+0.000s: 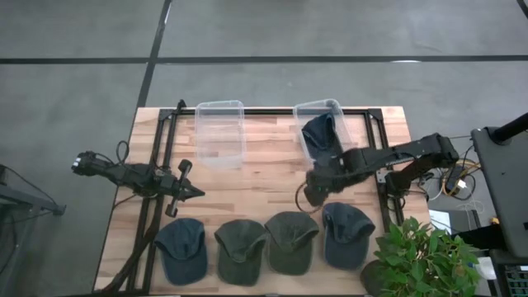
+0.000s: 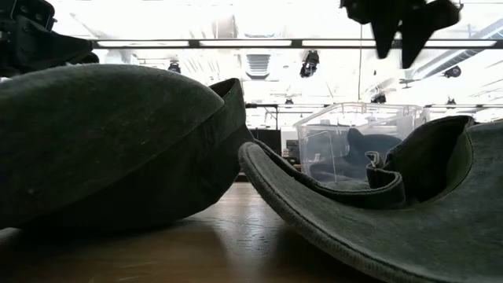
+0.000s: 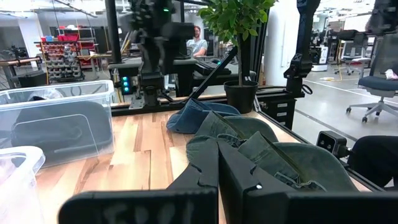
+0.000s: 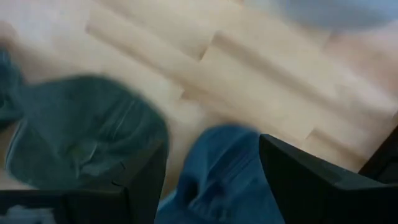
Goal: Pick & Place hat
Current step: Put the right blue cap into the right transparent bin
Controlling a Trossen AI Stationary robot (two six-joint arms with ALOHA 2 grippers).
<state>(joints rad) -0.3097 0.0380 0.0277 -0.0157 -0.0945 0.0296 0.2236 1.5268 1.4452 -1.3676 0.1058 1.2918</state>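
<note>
1. Overhead inspection: my right gripper (image 1: 318, 191) hangs over the table between the right bin (image 1: 320, 124), which already holds one hat (image 1: 320, 132), and the row of four hats (image 1: 264, 244). My left gripper (image 1: 186, 191) waits at the left side, seemingly closed.
2. Low view: two hats (image 2: 118, 141) lie on the wood.
3. Right wrist: my fingers (image 4: 146, 180) are spread, empty, above the blue hat (image 4: 217, 174).
4. Judgement: approach step; next I must descend and clamp on it.
</note>
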